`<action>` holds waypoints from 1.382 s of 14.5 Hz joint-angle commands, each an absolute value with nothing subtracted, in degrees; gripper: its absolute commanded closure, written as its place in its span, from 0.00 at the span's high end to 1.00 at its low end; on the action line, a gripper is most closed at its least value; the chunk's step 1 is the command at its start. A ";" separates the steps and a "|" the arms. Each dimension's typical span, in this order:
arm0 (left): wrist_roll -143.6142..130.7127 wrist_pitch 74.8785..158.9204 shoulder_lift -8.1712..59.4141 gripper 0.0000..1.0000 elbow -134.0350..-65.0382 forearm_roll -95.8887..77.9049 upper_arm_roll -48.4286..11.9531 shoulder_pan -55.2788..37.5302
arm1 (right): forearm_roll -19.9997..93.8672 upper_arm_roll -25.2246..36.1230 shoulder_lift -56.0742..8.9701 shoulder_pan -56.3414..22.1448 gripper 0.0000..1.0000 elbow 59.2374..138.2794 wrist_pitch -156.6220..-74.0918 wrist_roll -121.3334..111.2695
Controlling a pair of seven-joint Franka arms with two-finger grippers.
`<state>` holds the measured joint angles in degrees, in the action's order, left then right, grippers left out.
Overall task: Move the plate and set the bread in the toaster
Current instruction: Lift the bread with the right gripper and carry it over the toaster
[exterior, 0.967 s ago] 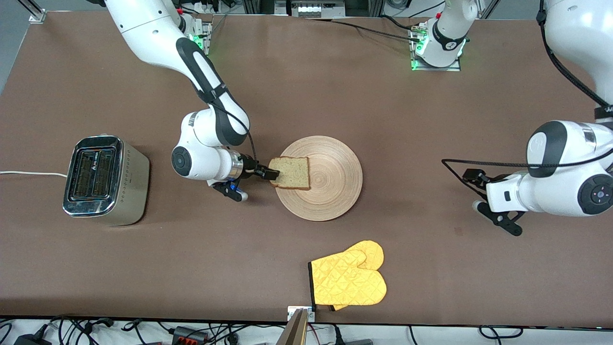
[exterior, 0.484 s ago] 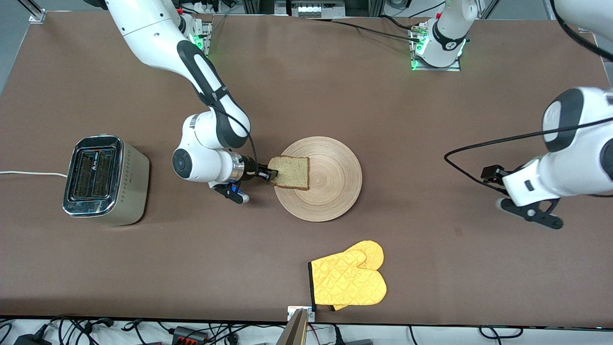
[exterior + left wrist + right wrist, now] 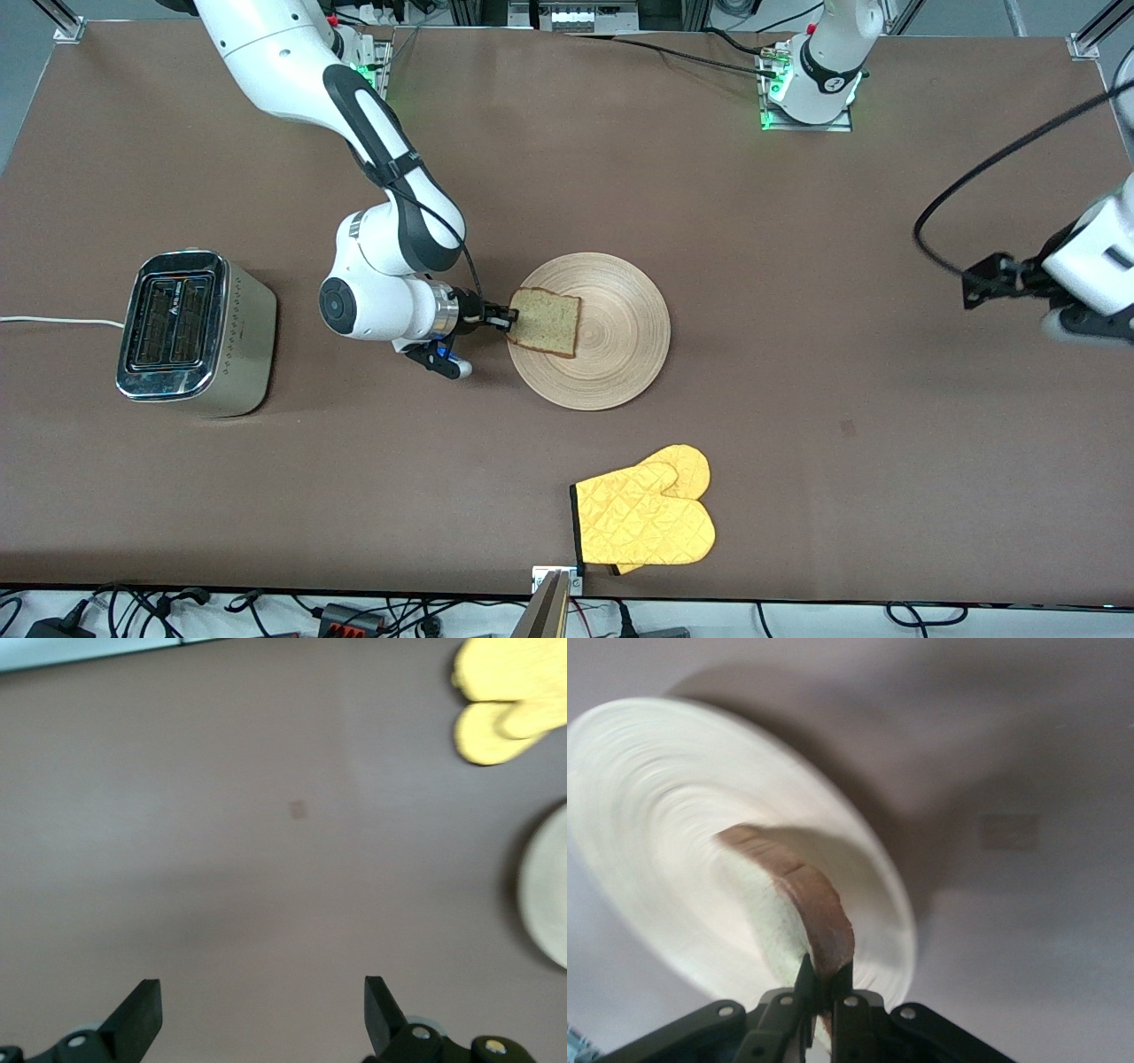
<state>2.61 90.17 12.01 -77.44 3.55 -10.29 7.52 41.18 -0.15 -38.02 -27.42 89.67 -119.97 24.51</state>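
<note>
Your right gripper (image 3: 508, 320) pinches the bread (image 3: 547, 322) at the plate (image 3: 620, 354) edge; lift toward the toaster (image 3: 190, 332) next. Left gripper (image 3: 261, 1014) wide, rising.

left gripper (image 3: 257, 1019): we see only the two black fingertips in the left wrist view; the rest is cut off at 6 o'clock. In the front view the arm is motion-blurred and runs out at 3 o'clock.
round light tan wooden plate (image 3: 545, 895): in the left wrist view only a blurred arc shows, cut at 3 o'clock; it is smeared in the right wrist view.
yellow quilted oven mitt (image 3: 505, 700): cut by the left wrist view's edge at 1 o'clock.
brown speckled bread slice (image 3: 806, 904): we only partly see the edge pinched inside the right gripper (image 3: 819, 992).
boxy chrome toaster (image 3: 190, 332): slot interiors too dark to read.
</note>
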 commanded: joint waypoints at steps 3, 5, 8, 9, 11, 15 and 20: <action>1.32 90.00 3.08 1.00 -87.80 0.00 -10.81 9.32 | 34.04 5.60 -34.98 -26.02 0.00 77.82 -100.95 24.43; 1.49 89.74 2.64 1.00 -87.54 -0.09 -10.90 9.32 | 28.68 10.00 -34.98 -26.28 0.00 71.57 -91.19 24.43; 1.23 90.18 2.72 1.00 -87.36 0.53 -11.07 8.88 | 18.49 15.55 -34.81 -26.28 0.00 64.09 -79.93 24.08; 1.23 90.00 2.64 1.00 -87.36 0.53 -11.25 8.88 | 15.67 16.60 -33.76 -26.11 0.00 63.55 -76.93 23.91; 1.23 90.00 2.72 1.00 -87.36 0.62 -11.34 8.88 | 7.25 18.80 -31.30 -26.72 0.00 63.54 -74.28 23.47; 1.32 89.03 2.64 1.00 -87.36 0.53 -11.07 9.40 | -9.47 19.68 -30.06 -26.02 0.00 63.63 -74.00 13.30; 1.58 90.87 -2.45 1.00 -91.48 0.61 -5.10 2.30 | -9.58 21.89 -30.06 -18.83 0.00 63.81 -74.97 1.95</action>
